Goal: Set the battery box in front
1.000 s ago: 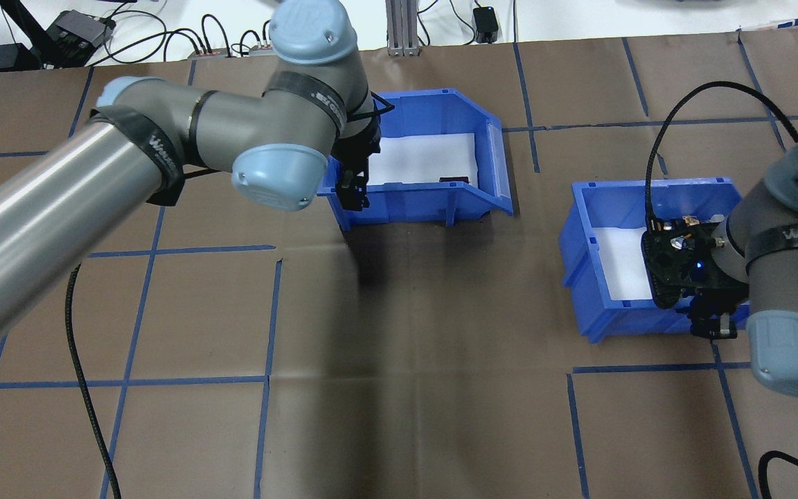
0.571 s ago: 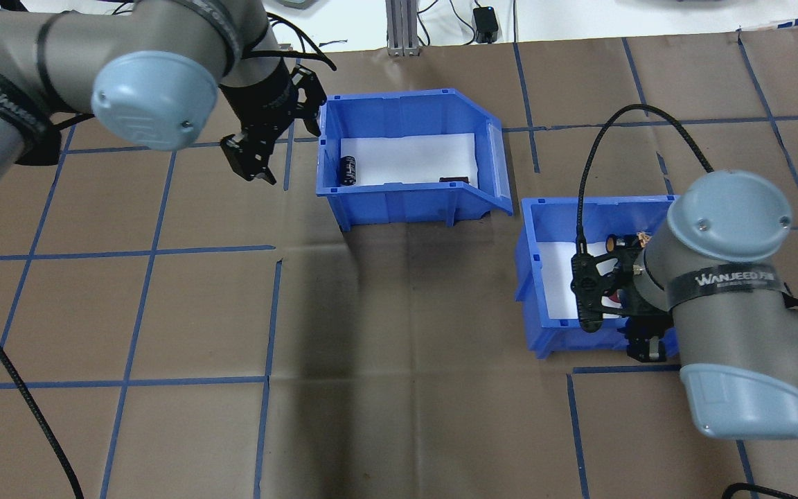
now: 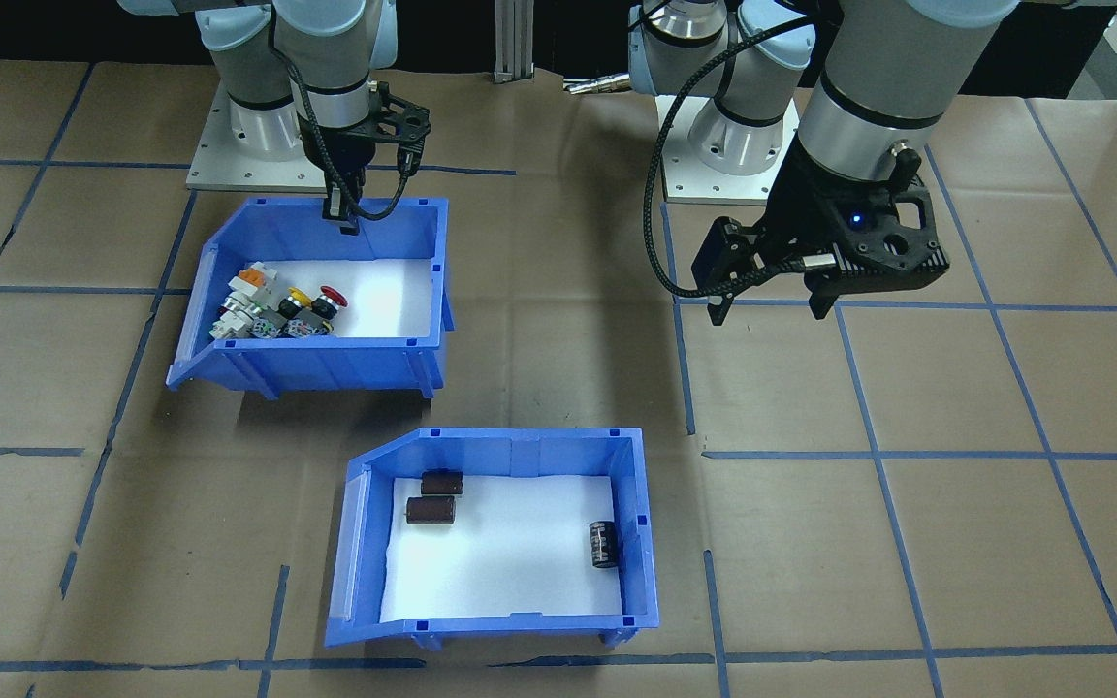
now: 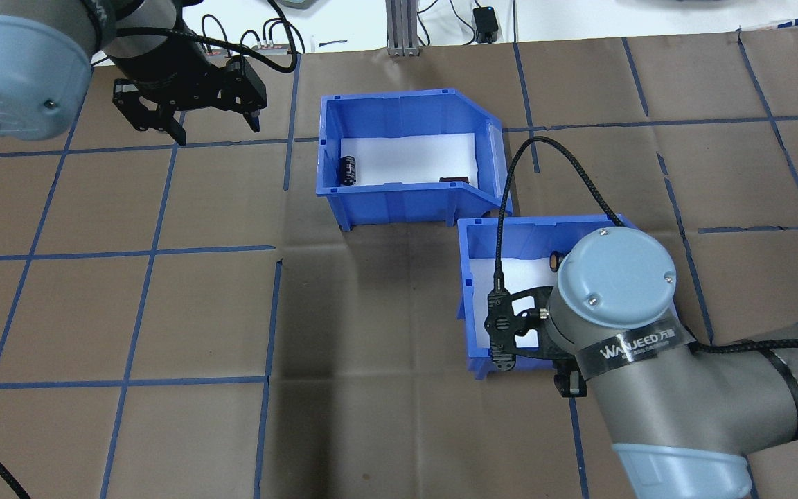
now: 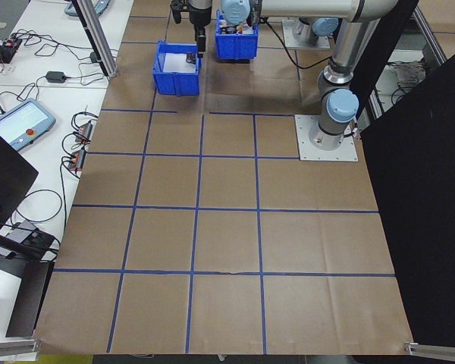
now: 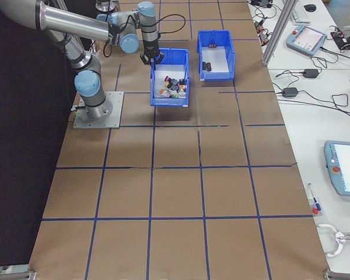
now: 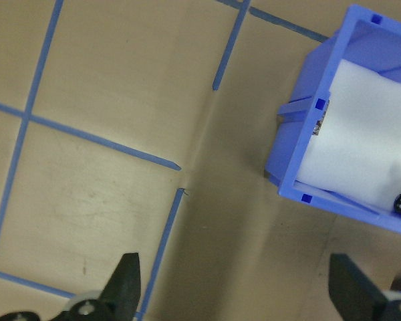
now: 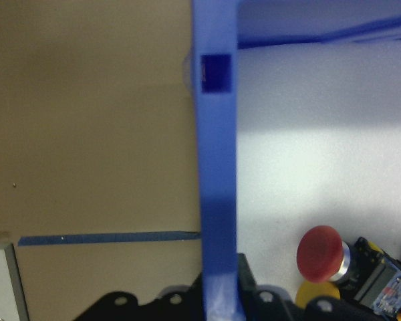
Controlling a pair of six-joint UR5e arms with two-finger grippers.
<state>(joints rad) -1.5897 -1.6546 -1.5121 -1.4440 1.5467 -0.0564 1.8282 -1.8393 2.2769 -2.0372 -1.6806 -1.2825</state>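
"WANJEED" band (image 4: 638, 344) rings right arm (above switch bin (image 3: 428, 320)).

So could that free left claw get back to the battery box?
Probably yes: the left claw hangs open beside the battery box, with only bare table between them.

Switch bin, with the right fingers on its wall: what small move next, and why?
Probably slide the switch bin slightly toward the robot's left. The right gripper clamps its wall, and it sits nearer the robot than the battery box but offset to the robot's right. The left gripper hangs open, clear of both.
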